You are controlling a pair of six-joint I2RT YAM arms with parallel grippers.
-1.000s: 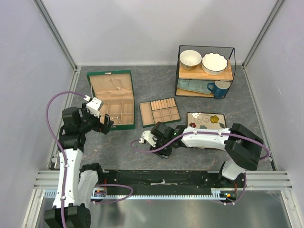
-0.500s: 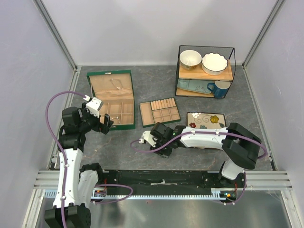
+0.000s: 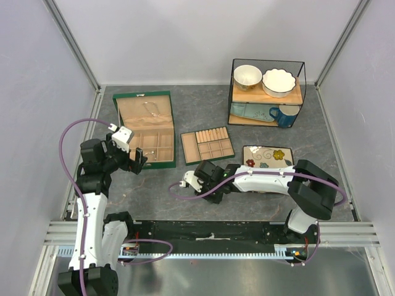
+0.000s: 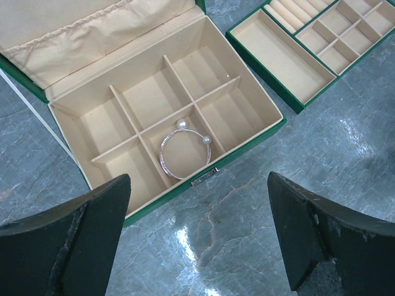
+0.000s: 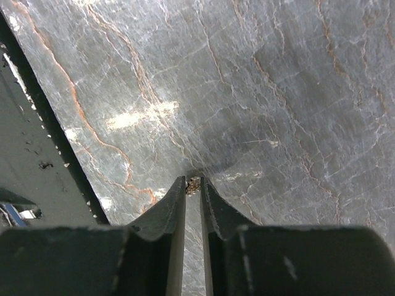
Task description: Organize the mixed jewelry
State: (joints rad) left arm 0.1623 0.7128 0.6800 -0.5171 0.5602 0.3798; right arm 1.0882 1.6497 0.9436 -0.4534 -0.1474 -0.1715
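My right gripper (image 3: 199, 185) is low at the grey marble table, in front of the tan compartment tray (image 3: 207, 145). In the right wrist view its jaws (image 5: 193, 184) are nearly closed on a tiny gold-coloured piece (image 5: 193, 185) at the fingertips. My left gripper (image 3: 137, 161) is open and empty, hovering over bare table just in front of the open green jewelry box (image 3: 145, 126). In the left wrist view a thin silver bangle (image 4: 176, 175) with two pearl ends lies in a front compartment of the box (image 4: 247, 145). A fine chain (image 3: 150, 113) lies on the lid lining.
A black wire shelf (image 3: 267, 92) with bowls and a blue mug stands at the back right. A floral plate (image 3: 267, 155) lies right of the tray, partly under my right arm. The black rail (image 5: 37, 154) of the table's near edge runs close to my right gripper.
My right wrist has stayed almost still near the table surface. The left arm has not moved.
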